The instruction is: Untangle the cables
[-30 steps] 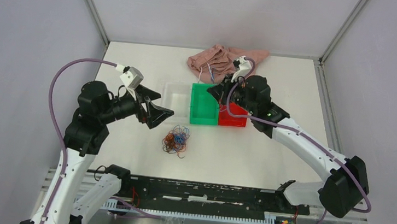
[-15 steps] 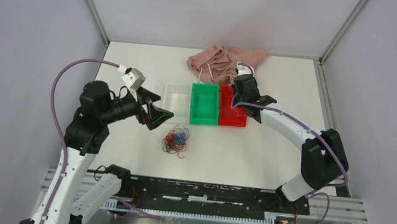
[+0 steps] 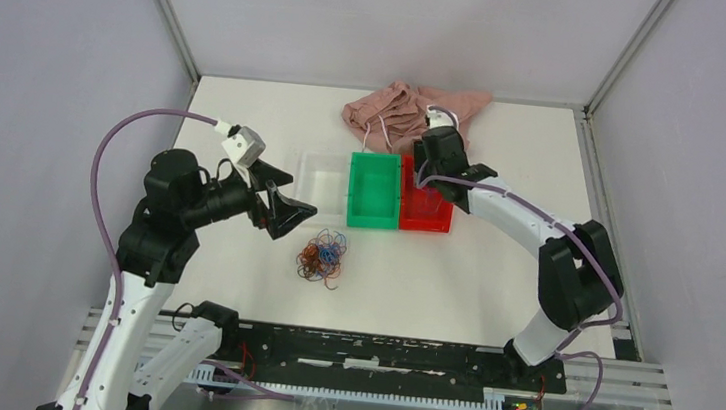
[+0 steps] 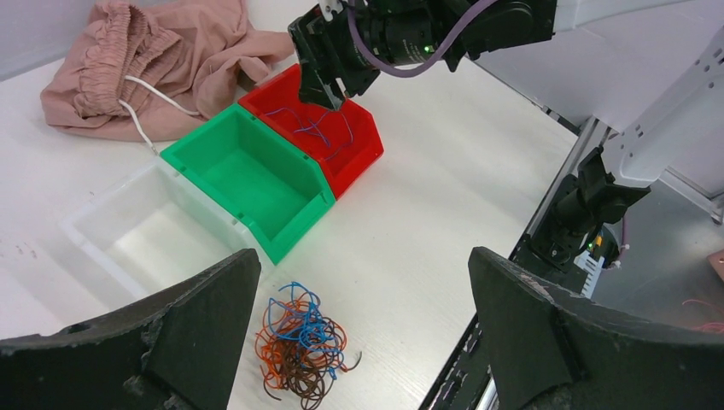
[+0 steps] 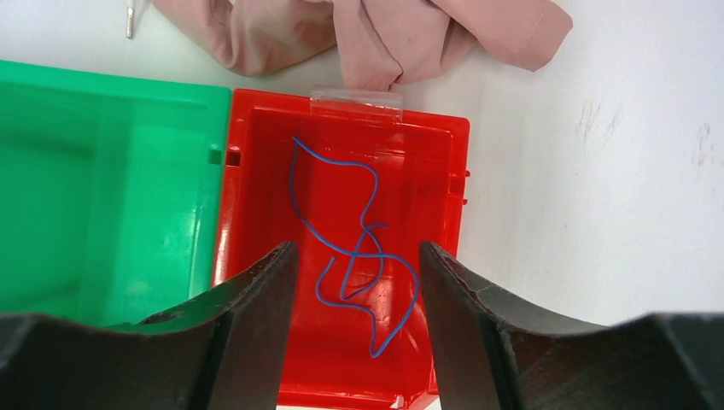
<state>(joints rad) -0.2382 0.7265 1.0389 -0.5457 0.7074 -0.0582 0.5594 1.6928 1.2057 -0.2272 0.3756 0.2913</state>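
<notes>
The right gripper (image 5: 357, 252) has just opened over the far red plastic bin (image 5: 427, 137), so 1 thin blue cable (image 5: 341, 205) now seems to lie loose inside, while the wide-open left gripper (image 4: 363, 265) hangs above the nearer curly orange, brown and blue tangle (image 4: 299, 350).

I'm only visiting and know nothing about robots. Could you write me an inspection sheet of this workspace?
Surface: white table, faint marks.
Job's things: cable tangle on the table; blue cable in the red bin.
Clutter: pink cloth at the back; green bin and clear bin, both empty.
Grippers: left gripper open near the tangle; right gripper open above the red bin.
Cables: purple hoses loop along both arms.
Surroundings: grey walls, metal frame.
</notes>
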